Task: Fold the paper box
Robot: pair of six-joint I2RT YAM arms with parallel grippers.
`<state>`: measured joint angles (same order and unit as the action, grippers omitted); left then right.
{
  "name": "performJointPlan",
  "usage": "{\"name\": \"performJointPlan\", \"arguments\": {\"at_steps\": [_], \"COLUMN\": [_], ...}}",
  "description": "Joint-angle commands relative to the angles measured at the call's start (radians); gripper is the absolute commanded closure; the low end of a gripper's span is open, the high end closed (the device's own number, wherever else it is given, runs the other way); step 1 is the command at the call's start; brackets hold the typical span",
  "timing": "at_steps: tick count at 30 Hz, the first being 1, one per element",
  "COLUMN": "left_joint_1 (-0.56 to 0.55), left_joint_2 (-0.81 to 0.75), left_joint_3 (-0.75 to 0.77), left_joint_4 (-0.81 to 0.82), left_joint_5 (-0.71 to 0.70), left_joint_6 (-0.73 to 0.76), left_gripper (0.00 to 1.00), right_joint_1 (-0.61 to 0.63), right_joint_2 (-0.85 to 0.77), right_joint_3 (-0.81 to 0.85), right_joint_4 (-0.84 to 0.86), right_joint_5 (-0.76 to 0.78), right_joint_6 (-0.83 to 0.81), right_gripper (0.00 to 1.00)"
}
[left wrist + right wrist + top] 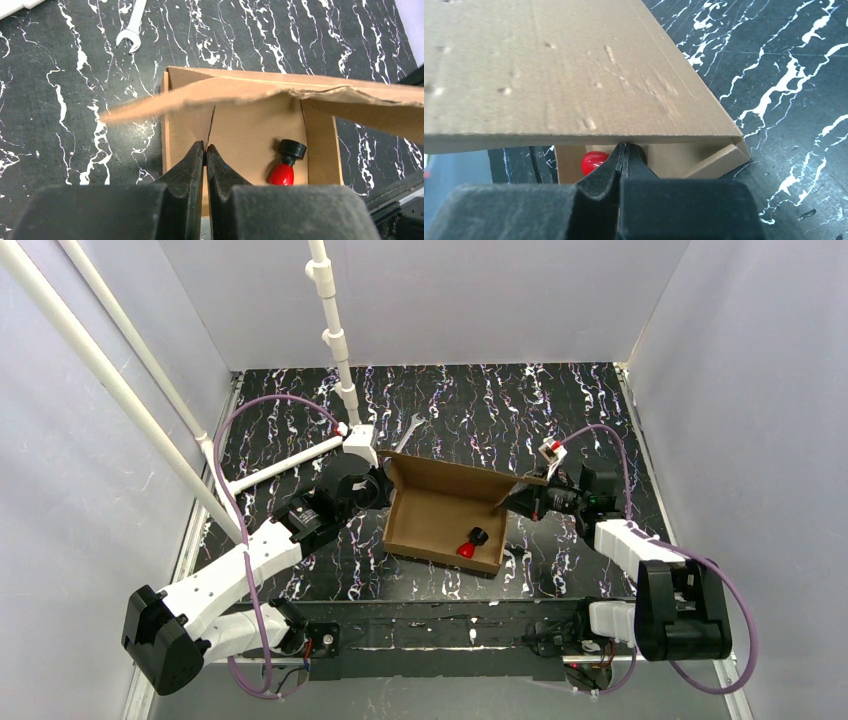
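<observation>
I see left gripper (pixel 205 146) pressed together, paper box (pixel 250 132) at tips | right gripper (pixel 623 146) pressed together, lid (pixel 574 65) just above.

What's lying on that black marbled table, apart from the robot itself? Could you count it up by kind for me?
Cardboard box: 1
Red-and-black knobbed thing inside the box: 1
Wrench: 1
Total: 3

I see plain pale-grey walls (pixel 440 300) enclosing the black, white-veined table (pixel 480 400); white pipes (pixel 333 340) rise above its far-left part.
</observation>
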<state>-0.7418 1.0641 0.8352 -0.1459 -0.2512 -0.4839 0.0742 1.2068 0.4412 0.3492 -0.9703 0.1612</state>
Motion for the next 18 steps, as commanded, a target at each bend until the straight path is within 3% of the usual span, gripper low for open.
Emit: {"name": "performJointPlan", "arguments": {"at_steps": [1, 5, 10, 18], "left_joint_1": [-0.005, -0.004, -0.004, -0.004], "left_joint_2": [0.001, 0.004, -0.004, -0.033], "left_joint_3": [0.05, 0.053, 0.027, -0.007], "left_joint_4": [-0.045, -0.071, -0.06, -0.08], "left_joint_5": [0.034, 0.029, 0.061, 0.105], "left_joint_6": [0.042, 0.058, 0.053, 0.035], "left_gripper": [1.0, 1.0, 1.0, 1.0], "right_joint_1": [0.006, 0.003, -0.012, -0.034], "right_joint_2": [0.057, 0.069, -0.021, -0.061], "right_joint_3": [0.03, 0.082, 0.103, 0.107], "right_joint_4": [0.113, -0.144, -0.293, -0.38], "right_joint_5": [0.062, 0.111, 0.108, 0.146], "right_joint_6": [0.046, -0.15, -0.328, -0.406], "right_gripper": [0.99, 0.99, 0.99, 0.99]}}
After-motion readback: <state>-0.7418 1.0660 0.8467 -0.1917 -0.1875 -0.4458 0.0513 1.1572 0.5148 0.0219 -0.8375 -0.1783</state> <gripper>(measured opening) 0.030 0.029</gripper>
